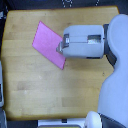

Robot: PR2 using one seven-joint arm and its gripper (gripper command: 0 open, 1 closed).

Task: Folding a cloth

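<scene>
The cloth (pixel 47 42) is a flat pink-magenta sheet lying on the wooden tabletop (pixel 45 85), turned diagonally, left of the middle. My gripper (pixel 62 47) comes in from the exterior view's right and sits over the cloth's right edge. Its fingertips are blurred against the fabric, so I cannot tell if they are open or shut, or if they hold the cloth. The bulky grey-white forearm (pixel 85 42) hides the table behind it.
The robot's white body (pixel 117 85) fills the exterior view's right side. Dark floor shows past the table's left edge (pixel 2 55) and top edge. A pale object (pixel 1 95) stands at the lower left edge.
</scene>
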